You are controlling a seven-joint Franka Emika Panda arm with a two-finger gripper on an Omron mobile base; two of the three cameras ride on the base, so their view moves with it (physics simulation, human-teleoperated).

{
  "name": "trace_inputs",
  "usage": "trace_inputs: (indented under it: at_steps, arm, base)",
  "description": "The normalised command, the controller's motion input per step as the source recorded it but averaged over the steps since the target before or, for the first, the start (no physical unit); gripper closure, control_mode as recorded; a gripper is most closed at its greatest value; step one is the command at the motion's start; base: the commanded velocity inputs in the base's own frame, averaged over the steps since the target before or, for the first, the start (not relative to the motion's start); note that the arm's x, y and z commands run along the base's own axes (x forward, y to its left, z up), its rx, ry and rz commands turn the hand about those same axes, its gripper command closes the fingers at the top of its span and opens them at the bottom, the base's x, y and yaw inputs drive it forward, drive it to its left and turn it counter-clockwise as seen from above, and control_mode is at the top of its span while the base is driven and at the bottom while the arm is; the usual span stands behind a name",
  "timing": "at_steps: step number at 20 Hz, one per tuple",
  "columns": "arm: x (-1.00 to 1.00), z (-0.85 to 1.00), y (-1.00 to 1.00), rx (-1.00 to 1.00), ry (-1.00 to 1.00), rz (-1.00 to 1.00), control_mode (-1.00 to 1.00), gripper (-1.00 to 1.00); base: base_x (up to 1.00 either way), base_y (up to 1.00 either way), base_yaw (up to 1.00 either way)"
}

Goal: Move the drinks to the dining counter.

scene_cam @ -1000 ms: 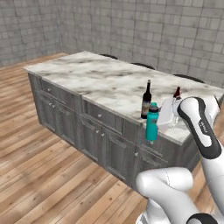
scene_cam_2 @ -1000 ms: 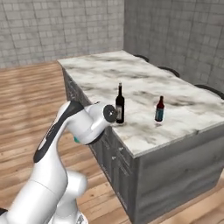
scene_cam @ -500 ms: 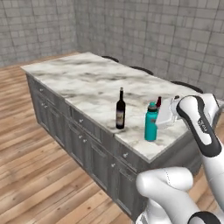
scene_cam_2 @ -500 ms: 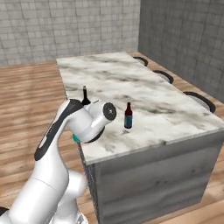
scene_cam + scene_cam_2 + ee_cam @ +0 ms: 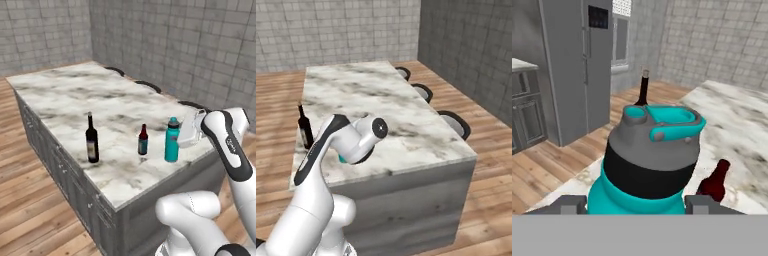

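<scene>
Your claw (image 5: 637,202) has its two fingertips either side of the teal water bottle (image 5: 171,140), which they hold upright over the close end of the marble worktop (image 5: 65,95); the gap is bottle-wide. Expect a rigid, smooth, probably weighty bottle, best held on its body below the grey cap band. Farther along stand the small brown-red bottle (image 5: 143,140), then the wine bottle (image 5: 91,140), tall, likely glass and easily toppled.

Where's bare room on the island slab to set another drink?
Far stretch of the dining counter, beyond the wine bottle, is bare, as is the stool-side strip. Crowded at the near end: wine bottle, small brown bottle, teal water bottle held over it.
</scene>
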Motion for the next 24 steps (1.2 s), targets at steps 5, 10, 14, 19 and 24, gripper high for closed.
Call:
trace_inputs:
  at_steps: [5,10,14,19,24]
  arm:
    - [0.0,0.0,0.0,0.0,0.0,0.0,1.0,1.0]
    - [0.0,0.0,0.0,0.0,0.0,0.0,1.0,1.0]
    - [0.0,0.0,0.0,0.0,0.0,0.0,1.0,1.0]
    - [0.0,0.0,0.0,0.0,0.0,0.0,1.0,1.0]
    - [0.0,0.0,0.0,0.0,0.0,0.0,1.0,1.0]
  base:
    - [0.6,-1.0,0.25]
    - [0.62,-0.68,0.38]
    - [0.41,-0.42,0.44]
    - [0.0,0.0,0.03]
    - [0.0,0.0,0.0]
